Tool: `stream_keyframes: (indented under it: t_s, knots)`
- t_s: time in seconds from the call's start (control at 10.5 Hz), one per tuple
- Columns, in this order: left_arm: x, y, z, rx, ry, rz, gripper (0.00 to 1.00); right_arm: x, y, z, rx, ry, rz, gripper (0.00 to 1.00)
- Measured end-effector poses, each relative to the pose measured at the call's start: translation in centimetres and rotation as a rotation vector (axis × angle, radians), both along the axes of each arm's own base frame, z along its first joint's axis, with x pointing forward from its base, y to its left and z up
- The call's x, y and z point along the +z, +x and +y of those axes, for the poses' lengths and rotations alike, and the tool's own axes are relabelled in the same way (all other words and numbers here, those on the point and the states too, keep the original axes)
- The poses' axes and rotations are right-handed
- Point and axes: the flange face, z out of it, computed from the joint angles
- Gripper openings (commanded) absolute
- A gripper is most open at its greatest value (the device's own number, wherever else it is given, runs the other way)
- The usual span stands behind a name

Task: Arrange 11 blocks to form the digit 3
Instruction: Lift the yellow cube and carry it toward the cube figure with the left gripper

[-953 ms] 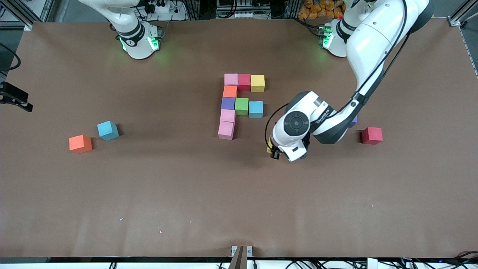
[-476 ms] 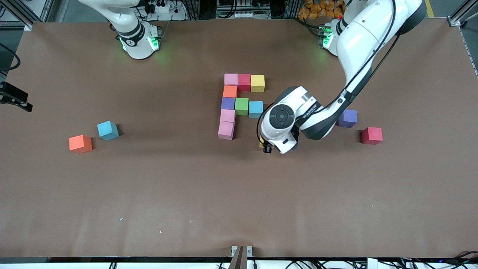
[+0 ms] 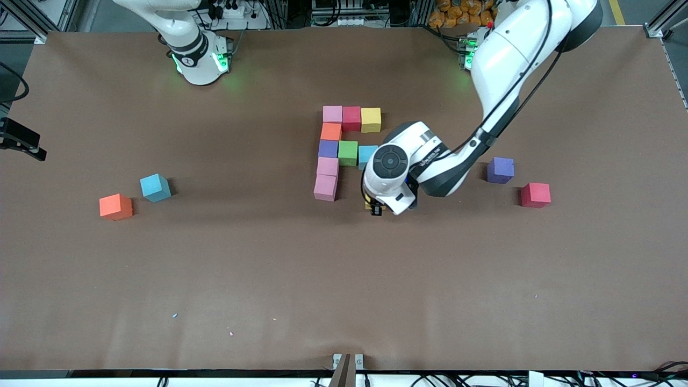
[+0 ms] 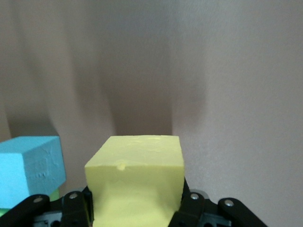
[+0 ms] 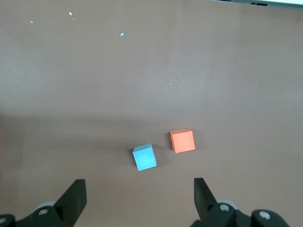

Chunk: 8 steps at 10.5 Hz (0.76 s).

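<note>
A: Two black fingers (image 4: pixel 75 208) of the left gripper (image 3: pixel 376 207) pinch a yellow block (image 4: pixel 137 182) between them, clamped on its sides. The gripper sits just right of centre in the front view, over bare table (image 3: pixel 344 279). From there the wrist and forearm rise to the upper right, back to the base at the top edge.

B: And the right gripper (image 5: pixel 139 196)?

A: Its fingers (image 5: pixel 73 198) are spread wide, holding nothing. That arm waits up high; its own camera looks down on a loose blue block (image 5: pixel 144 157) and a loose orange block (image 5: pixel 182 141), which lie at middle left in the front view.

B: How do the blocks look?

A: Matte cubes with clean edges. Nine sit packed in the upper centre: a pink block (image 3: pixel 332 114), red block (image 3: pixel 351 118) and second yellow block (image 3: pixel 371 119) in a row; below the pink one an orange cube (image 3: pixel 331 131), purple block (image 3: pixel 328 149) and two pink blocks (image 3: pixel 326 179) in a column; a green block (image 3: pixel 348 152) and a blue cube (image 3: pixel 365 154) extend beside the purple one.

B: Strays?

A: A purple cube (image 3: pixel 500 170) and a red cube (image 3: pixel 535 194), middle right.
</note>
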Motion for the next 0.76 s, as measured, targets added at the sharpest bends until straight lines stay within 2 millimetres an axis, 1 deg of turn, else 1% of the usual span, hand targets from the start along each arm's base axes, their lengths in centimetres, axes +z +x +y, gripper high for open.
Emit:
stream_keyframes:
  t_s: [0.29,0.76]
  knots:
    - [-1.4,-1.6,-2.8,-0.008,0.015,-0.036,0.00,0.0,0.0,0.0,0.000,0.000,0.000,1.00]
    - [-1.9,-3.1,-5.3,-0.038,-0.025,-0.071,0.00,0.0,0.0,0.0,0.000,0.000,0.000,1.00]
